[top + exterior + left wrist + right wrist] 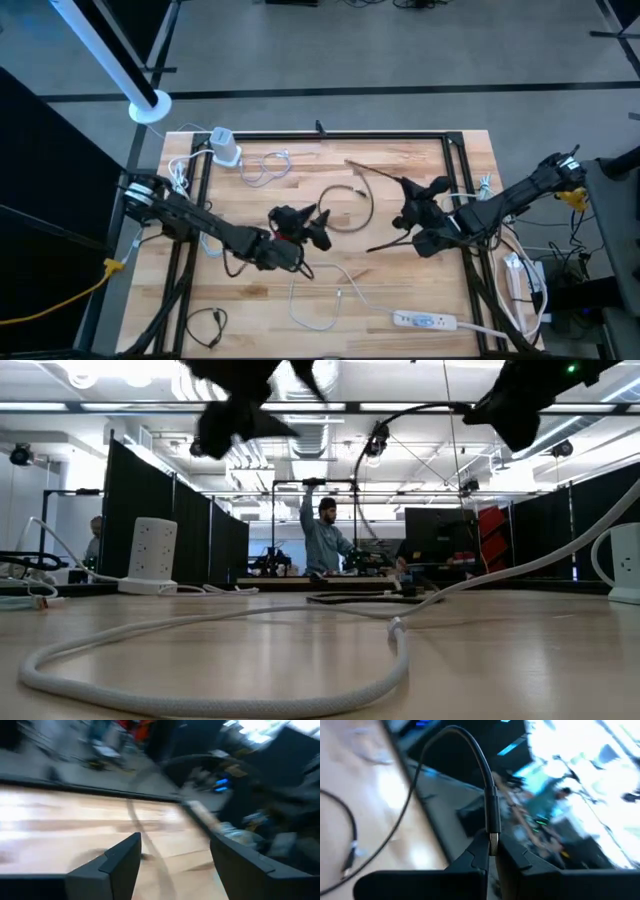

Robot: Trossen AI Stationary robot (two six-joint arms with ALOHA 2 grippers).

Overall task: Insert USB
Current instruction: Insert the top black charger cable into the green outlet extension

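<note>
Both arms sit mid-frame: right gripper (492, 851) pinches a thin dark cable's plug (493, 817); left gripper (172, 857) spread, seemingly empty.

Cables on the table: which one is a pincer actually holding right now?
The dark cable. The right pincer is shut on its plug end, and it arches up off the wood. The white cables lie loose on the table, untouched.

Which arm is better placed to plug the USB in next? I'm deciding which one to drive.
Probably the left. The right gripper is shut on the dark cable's metal plug tip. The left gripper is open and empty, above the table.
</note>
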